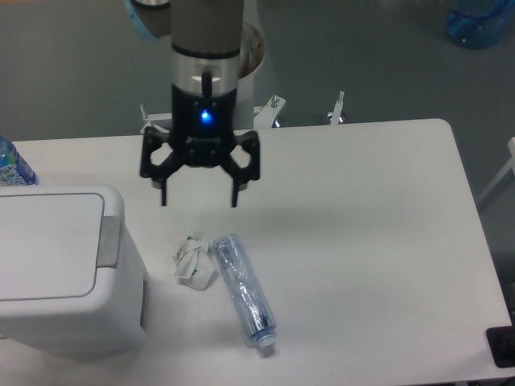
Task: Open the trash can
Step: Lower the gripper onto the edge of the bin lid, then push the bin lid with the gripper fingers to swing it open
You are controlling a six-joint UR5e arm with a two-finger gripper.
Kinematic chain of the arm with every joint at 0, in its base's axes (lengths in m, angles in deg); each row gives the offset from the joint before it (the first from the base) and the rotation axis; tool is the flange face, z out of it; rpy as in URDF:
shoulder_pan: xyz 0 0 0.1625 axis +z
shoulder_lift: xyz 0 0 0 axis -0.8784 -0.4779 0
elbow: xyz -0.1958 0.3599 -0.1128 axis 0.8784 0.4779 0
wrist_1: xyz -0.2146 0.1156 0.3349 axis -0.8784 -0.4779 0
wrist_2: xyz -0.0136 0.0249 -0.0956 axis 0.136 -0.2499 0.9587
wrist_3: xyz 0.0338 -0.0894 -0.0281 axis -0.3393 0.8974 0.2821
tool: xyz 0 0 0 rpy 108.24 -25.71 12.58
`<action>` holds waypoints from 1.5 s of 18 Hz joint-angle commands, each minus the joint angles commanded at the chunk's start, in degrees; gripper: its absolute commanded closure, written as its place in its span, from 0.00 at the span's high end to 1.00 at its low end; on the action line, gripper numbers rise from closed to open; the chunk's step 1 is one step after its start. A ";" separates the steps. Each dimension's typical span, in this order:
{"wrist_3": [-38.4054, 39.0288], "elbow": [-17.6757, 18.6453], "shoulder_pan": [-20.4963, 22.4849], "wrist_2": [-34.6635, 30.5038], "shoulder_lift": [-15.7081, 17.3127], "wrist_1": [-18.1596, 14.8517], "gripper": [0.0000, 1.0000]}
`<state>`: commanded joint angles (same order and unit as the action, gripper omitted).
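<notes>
The white surface (362, 209) carries everything here. At its left edge stands the trash can (56, 273), its flat lid down and a grey tab (109, 240) on the lid's right side. The pincer (199, 197) hangs above the surface, well apart from the can, fingers spread wide and holding nothing. Below it lie a clear bottle (244, 291) and, just beside that, a crumpled paper (193, 261).
</notes>
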<state>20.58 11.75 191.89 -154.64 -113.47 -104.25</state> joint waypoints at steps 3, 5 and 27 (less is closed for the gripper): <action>-0.35 -0.09 -0.88 -0.09 -0.97 1.75 1.00; -0.18 -0.09 -1.85 -0.09 -1.85 3.86 1.00; -0.09 0.09 -3.17 -0.44 -3.87 4.48 1.00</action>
<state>20.49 11.84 188.72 -155.08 -117.34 -99.77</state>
